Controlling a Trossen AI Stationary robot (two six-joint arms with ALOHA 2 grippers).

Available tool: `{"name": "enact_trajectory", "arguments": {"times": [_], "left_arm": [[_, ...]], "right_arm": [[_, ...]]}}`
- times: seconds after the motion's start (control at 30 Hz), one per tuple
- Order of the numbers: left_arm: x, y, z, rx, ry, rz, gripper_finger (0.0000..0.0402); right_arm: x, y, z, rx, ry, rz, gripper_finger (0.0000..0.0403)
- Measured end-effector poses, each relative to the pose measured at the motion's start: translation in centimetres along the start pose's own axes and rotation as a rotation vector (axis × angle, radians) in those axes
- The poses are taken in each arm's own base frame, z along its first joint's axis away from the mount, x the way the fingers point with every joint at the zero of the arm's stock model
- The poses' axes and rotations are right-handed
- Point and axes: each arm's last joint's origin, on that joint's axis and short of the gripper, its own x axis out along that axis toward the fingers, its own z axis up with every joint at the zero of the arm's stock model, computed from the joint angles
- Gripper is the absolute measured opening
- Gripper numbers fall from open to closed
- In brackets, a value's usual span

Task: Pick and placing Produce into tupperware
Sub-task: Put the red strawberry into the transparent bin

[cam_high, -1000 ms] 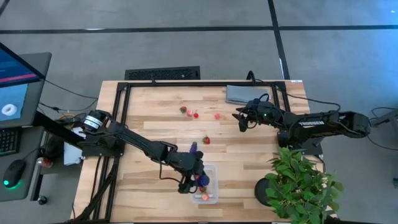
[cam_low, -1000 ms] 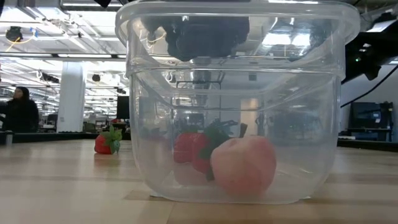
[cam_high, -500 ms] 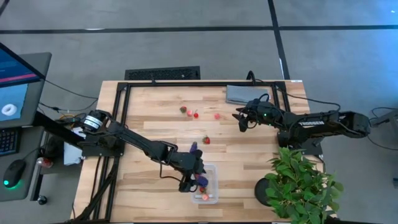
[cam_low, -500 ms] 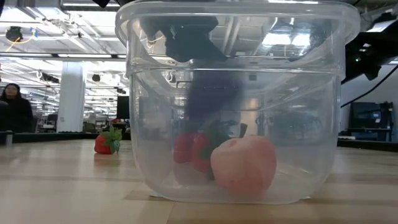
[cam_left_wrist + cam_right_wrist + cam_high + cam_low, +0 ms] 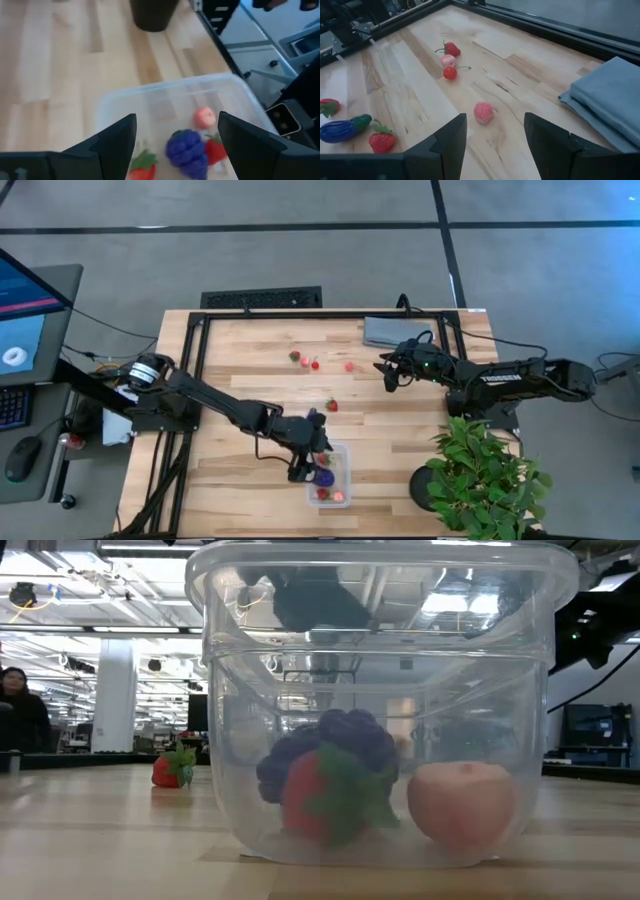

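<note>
Wooden table: your left gripper hovers spread and empty over the tupperware, where purple grapes lie. Your right gripper, spread, seemingly empty, faces a pink piece.

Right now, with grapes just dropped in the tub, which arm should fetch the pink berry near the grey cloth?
Right. The right gripper hangs open, with the pink berry just ahead of its fingers, beside the grey cloth. The left gripper is open over the tupperware, farther away.
</note>
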Motion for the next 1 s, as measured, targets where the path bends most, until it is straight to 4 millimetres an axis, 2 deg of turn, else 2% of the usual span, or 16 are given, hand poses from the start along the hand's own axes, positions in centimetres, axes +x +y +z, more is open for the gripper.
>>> {"name": "enact_trajectory", "arguments": {"times": [0.13,0.27,0.43,0.67,1.0], "left_arm": [[-2.0,1.2,0.1,-0.013,0.068,0.044,0.0268],[-4.0,2.3,-0.8,-0.048,0.23,0.104,0.0267],[-5.7,2.7,-1.7,-0.074,0.365,0.148,0.0267],[-6.4,2.8,-3.1,-0.1,0.497,0.194,0.0267],[-7.0,3.0,-6.9,-0.198,0.558,0.223,0.0267]], "right_arm": [[0.0,0.0,0.0,0.0,0.0,0.001,0.022],[0.0,0.0,0.0,0.0,0.001,0.003,0.022],[0.0,0.0,0.0,0.0,0.001,0.003,0.022],[0.0,0.0,0.0,-0.001,0.001,0.003,0.022],[0.0,0.1,0.1,0.0,-0.003,0.015,0.0221]]}}
